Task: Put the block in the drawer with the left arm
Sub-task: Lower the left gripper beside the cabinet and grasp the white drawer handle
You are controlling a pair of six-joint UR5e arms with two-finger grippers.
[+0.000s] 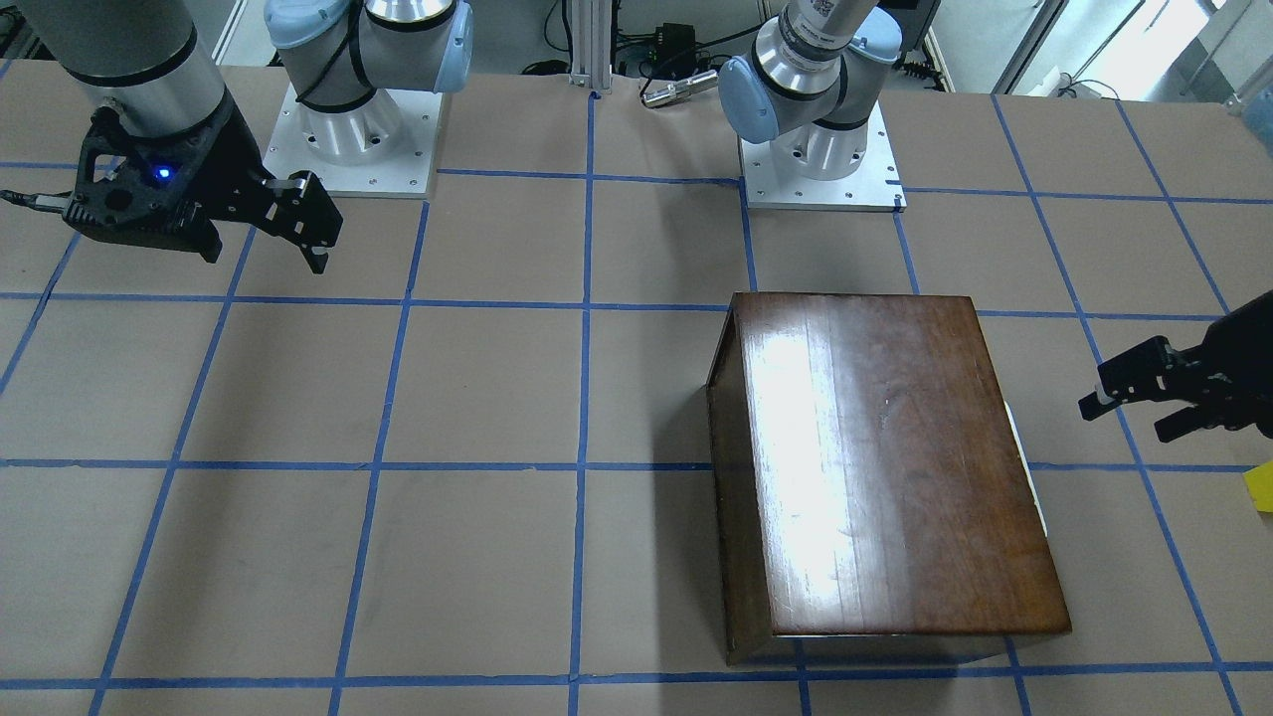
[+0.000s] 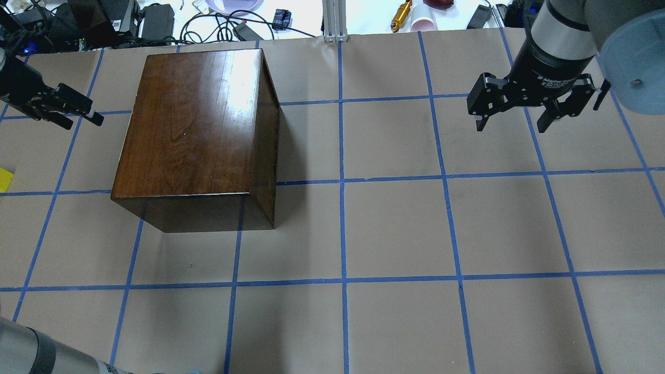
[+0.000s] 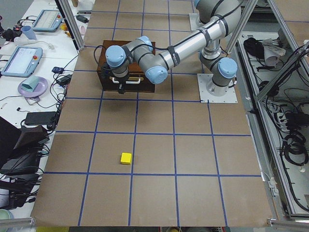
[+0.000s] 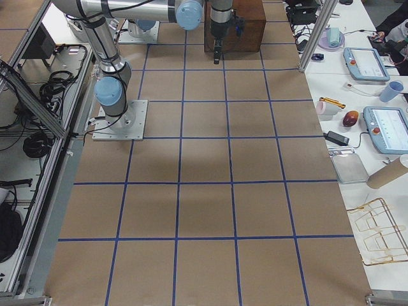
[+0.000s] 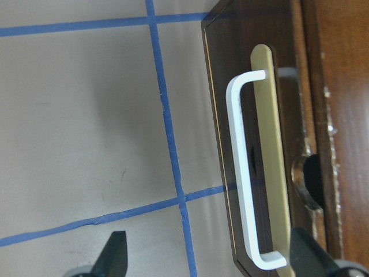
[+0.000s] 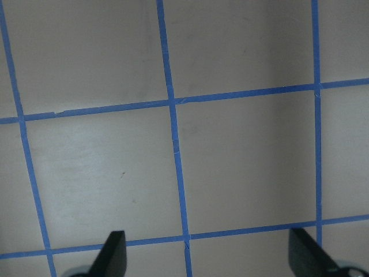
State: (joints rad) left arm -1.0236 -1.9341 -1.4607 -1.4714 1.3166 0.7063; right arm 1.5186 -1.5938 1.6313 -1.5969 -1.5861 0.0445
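Note:
The yellow block (image 2: 5,180) lies on the table at the far left edge of the overhead view; it also shows in the front view (image 1: 1259,487) and the left-side view (image 3: 126,158). The dark wooden box (image 2: 192,119) stands with its drawer pushed in. The drawer front (image 5: 262,75) and its white pull (image 5: 242,173) show in the left wrist view. My left gripper (image 2: 83,123) is open and empty. It hovers just off the drawer front, facing the pull, away from the block. My right gripper (image 2: 511,126) is open and empty over bare table.
The table is brown paper with a blue tape grid (image 2: 341,182). The arm bases (image 1: 820,169) stand at the robot's side. Cables and small items (image 2: 218,21) lie beyond the far table edge. A table with tablets (image 3: 21,60) stands along one side of it.

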